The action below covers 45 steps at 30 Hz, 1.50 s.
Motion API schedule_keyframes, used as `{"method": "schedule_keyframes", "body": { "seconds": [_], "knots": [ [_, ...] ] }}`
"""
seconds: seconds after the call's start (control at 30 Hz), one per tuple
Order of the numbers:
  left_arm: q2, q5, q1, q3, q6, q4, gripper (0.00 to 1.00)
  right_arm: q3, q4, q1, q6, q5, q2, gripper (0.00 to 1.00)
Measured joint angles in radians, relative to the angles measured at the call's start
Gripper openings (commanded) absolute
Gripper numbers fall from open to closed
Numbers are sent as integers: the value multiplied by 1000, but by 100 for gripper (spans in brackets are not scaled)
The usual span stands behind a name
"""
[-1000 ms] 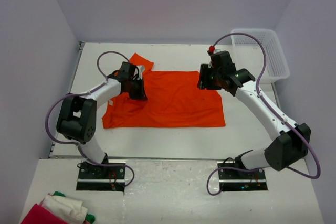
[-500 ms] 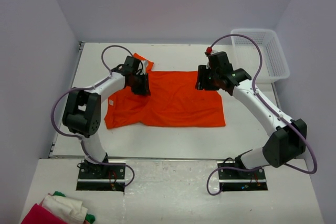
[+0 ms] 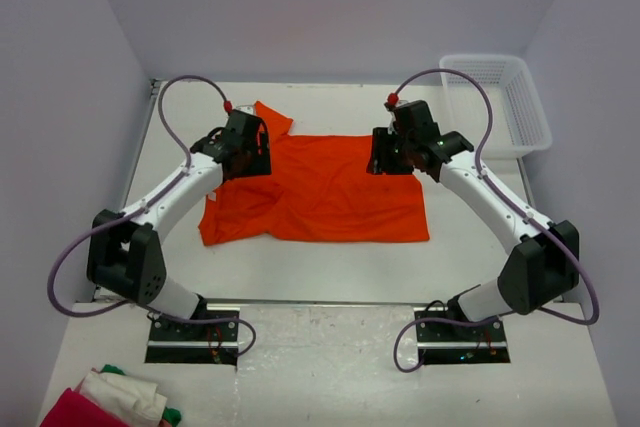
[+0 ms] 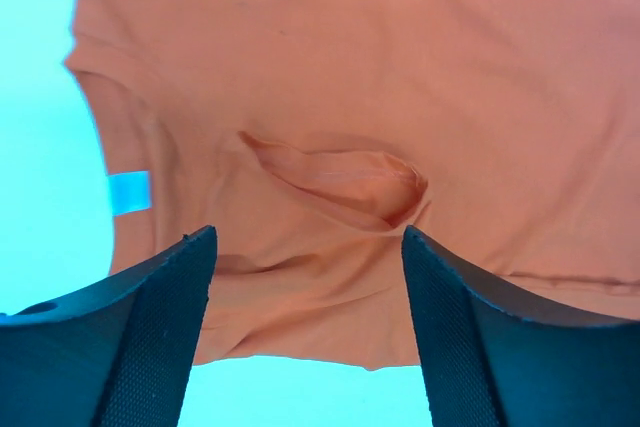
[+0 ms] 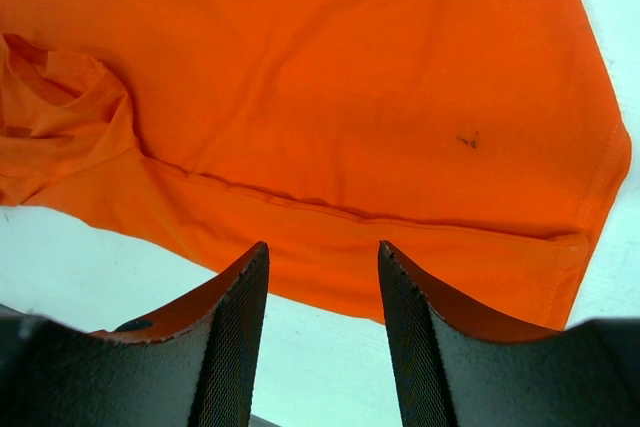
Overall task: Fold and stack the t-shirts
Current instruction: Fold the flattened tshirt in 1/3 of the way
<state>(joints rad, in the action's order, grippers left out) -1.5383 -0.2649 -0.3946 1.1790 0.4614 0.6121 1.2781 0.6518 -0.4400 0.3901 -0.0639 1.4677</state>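
You had the orange t-shirt (image 3: 320, 192) lying spread out in the middle of the white worktop (image 3: 470, 247), between your two arms. One sleeve (image 3: 270, 117) stuck out at the far left, and the near left part looked a bit rumpled. Your left fingers (image 3: 252, 159) were over the shirt's left side, near that sleeve. They were wide apart and held nothing. In the left wrist view, a small raised fold (image 4: 340, 182) of cloth sat on the shirt under the gap. Your right fingers (image 3: 382, 159) were over the far right part of the shirt. They were apart too, but not as wide, and held nothing. The shirt's stitched edge (image 5: 400, 247) lay flat under them. A white basket (image 3: 500, 97) sat at the far right corner. A pile of red, white and green cloth (image 3: 110, 402) lay at the near left, well apart from the shirt.
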Motion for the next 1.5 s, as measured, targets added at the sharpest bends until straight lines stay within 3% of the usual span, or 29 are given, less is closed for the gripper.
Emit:
{"method": "schedule_keyframes", "body": {
  "seconds": [0.13,0.2,0.37,0.57,0.93,1.1,1.47,1.5],
  "knots": [
    [74,-15,46,-7,23,32,68,0,-5,0,-10,-11,1,49],
    [95,25,93,-51,36,34,61,0,-5,0,-13,-13,1,49],
    [127,93,197,-182,64,111,55,0,-6,0,-18,-17,-19,50],
    [127,71,202,-200,84,190,46,-21,-33,0,-18,-47,-66,49],
    [124,-6,202,-279,106,291,43,-62,-48,0,-26,-65,-86,50],
    [97,-39,203,-279,105,296,35,-71,-56,0,-29,-82,-122,50],
    [14,-48,209,-279,100,294,31,-78,-63,0,-32,-90,-146,50],
    [9,-46,211,-279,97,293,26,-79,-64,0,-32,-91,-146,50]
  ]
}}
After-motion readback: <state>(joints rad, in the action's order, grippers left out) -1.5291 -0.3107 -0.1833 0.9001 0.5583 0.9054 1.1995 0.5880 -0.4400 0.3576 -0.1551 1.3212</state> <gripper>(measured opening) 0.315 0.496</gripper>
